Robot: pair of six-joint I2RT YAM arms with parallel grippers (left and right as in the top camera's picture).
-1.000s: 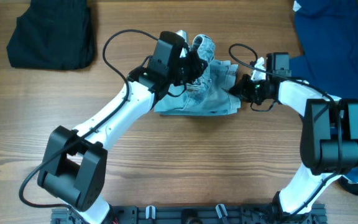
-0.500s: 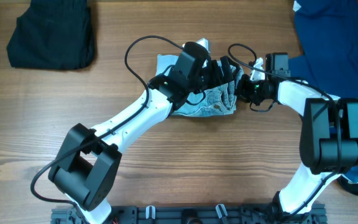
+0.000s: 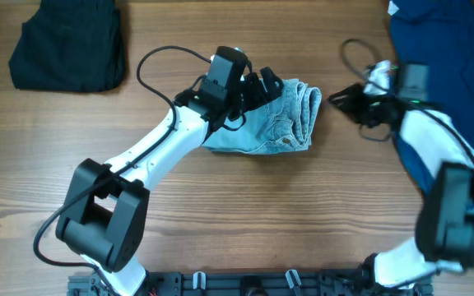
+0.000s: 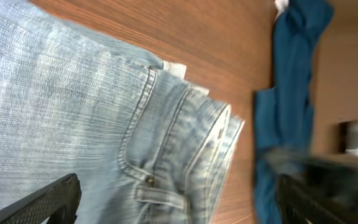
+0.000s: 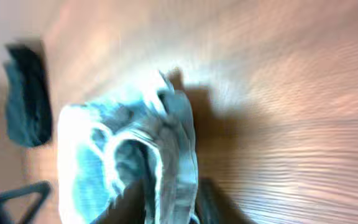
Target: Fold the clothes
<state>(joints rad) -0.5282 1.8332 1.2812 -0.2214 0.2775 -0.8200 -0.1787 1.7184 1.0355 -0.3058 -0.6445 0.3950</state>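
**Two grippers off the denim shorts, fold laid down**

The denim shorts (image 3: 270, 123) lie doubled over at mid-table. Their long axis runs 9 to 3 o'clock, with the rolled fold at the 3 o'clock end. The left gripper (image 3: 263, 85) hovers at their 12 o'clock edge, jaws spread wide and empty, and it is the nearer one. The right gripper (image 3: 340, 99) sits at 3 o'clock, apart from the cloth; its jaws are slightly open; I can't tell whether they are still moving. A second ago the left was clamped on a lifted bunch and the right was pressed against the 3 o'clock edge. Now the bunch lies flat, and the right has swung out toward the navy garment (image 3: 443, 49).

Overhead looks straight down on the table (image 3: 245, 214); the 2 close wrist views share the shorts (image 4: 73, 106).
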